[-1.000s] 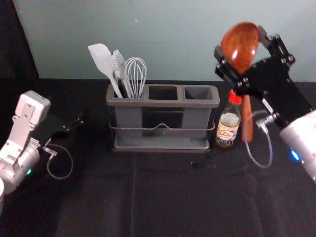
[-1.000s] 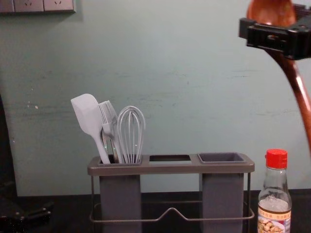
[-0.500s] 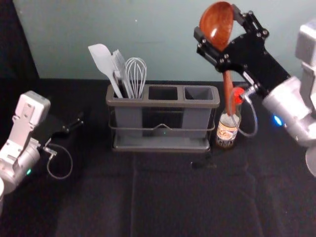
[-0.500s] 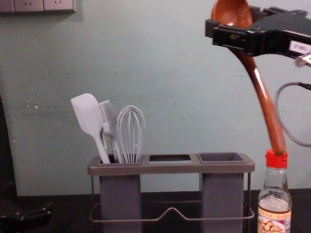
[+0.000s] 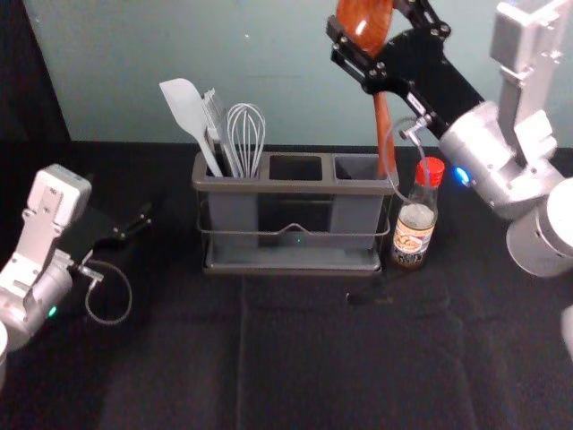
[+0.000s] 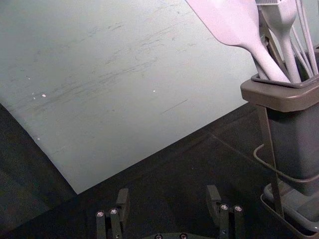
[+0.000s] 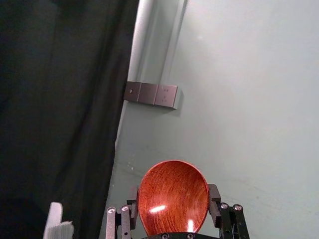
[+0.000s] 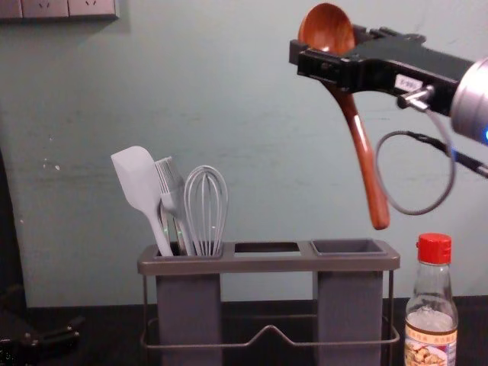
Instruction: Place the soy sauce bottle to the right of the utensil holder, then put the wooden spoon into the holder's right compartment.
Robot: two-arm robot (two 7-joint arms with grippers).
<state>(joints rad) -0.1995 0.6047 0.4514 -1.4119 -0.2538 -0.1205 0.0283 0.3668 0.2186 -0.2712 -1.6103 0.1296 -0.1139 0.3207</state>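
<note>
In the head view my right gripper [image 5: 377,45] is shut on the bowl of the wooden spoon [image 5: 382,134], high up at the right. The chest view has the right gripper [image 8: 324,57] holding the spoon [image 8: 358,137], handle slanting down, its tip just above the right compartment's right edge. The right wrist view shows the right gripper [image 7: 173,206] around the spoon's bowl [image 7: 172,196]. The utensil holder [image 5: 291,186] stands mid-table; the soy sauce bottle [image 5: 415,224] is upright at its right. My left gripper [image 5: 136,226] is parked at the left, open in the left wrist view [image 6: 168,206].
A white spatula [image 8: 137,183], a brush [image 8: 171,194] and a whisk [image 8: 206,206] stand in the holder's left compartment. A wall with a socket panel [image 8: 69,8] rises behind the table. Dark cloth [image 5: 295,358] covers the table.
My right gripper has carried the spoon leftward, from beyond the bottle to over the holder's right end. The left arm, bottle and holder have stayed still.
</note>
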